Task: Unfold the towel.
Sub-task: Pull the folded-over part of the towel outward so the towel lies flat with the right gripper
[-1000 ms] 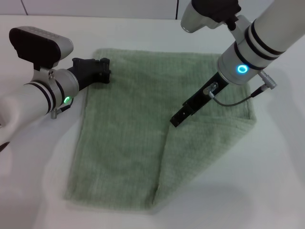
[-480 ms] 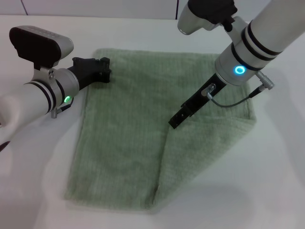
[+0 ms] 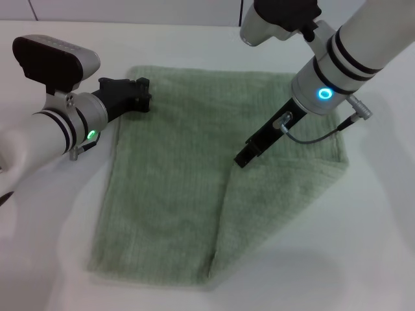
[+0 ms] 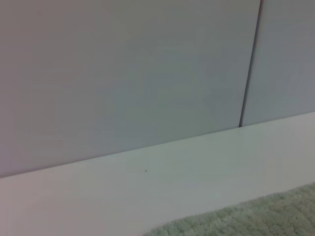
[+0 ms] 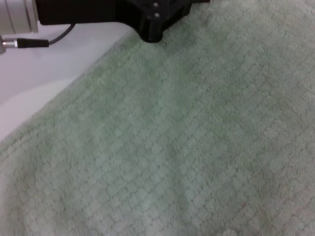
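Towel (image 3: 175,188) covers most of the white table (image 3: 363,259) in front of the robot, pale green and mostly flat. Its right-hand portion is folded over on top of the rest, so a diagonal edge runs from near the middle down toward the near hem, and the folded flap forms a point out at the right side.

Over that fold, the right gripper (image 3: 242,158) reaches down at a slant from the upper right, its dark tip meeting the cloth right at the top of the diagonal edge. From where I stand the fingers are too dark and close together to judge, so I cannot tell whether it has pinched the flap or just rests there. The right wrist view shows mostly ribbed terry with a dark gripper body at its edge.

At the far left corner of the towel sits the left gripper (image 3: 137,95), low on the table and touching the cloth's edge; its grip I cannot tell either.
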You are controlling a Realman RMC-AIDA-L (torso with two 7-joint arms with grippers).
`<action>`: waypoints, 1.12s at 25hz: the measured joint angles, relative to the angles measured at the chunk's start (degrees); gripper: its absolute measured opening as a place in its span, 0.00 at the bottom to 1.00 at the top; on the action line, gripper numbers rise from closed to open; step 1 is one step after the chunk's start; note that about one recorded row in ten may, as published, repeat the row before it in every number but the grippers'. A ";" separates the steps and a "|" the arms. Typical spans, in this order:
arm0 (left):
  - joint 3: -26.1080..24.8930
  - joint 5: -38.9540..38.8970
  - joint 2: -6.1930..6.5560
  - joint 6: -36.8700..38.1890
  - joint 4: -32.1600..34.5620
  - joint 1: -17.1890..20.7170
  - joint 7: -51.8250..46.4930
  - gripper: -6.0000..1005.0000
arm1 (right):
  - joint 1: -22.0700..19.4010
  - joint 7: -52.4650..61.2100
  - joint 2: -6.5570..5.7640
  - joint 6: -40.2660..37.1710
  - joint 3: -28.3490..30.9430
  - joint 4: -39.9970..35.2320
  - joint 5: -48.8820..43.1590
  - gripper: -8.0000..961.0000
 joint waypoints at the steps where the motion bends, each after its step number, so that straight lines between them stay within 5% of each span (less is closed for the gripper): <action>1: 0.00 -0.05 0.00 0.01 0.00 0.00 0.00 0.00 | 0.10 -0.02 0.00 0.01 -0.39 0.33 0.00 0.65; 6: 0.00 -0.05 0.00 0.00 0.00 0.00 -0.01 0.00 | 0.40 -0.10 0.00 -0.06 -0.92 1.38 0.00 0.55; 8: 0.00 -0.05 0.00 -0.01 0.00 0.00 -0.02 0.00 | 0.40 -0.10 0.00 -0.08 -0.99 1.39 0.00 0.30; 20: 0.00 -0.04 0.00 -0.02 0.00 0.13 -0.07 0.00 | 0.36 -1.44 0.02 0.16 -1.05 0.94 -0.01 0.06; 28: 0.00 -0.04 0.00 0.03 0.00 0.31 -0.10 0.00 | -1.06 -1.41 -0.08 3.80 -1.05 -4.65 -0.29 0.02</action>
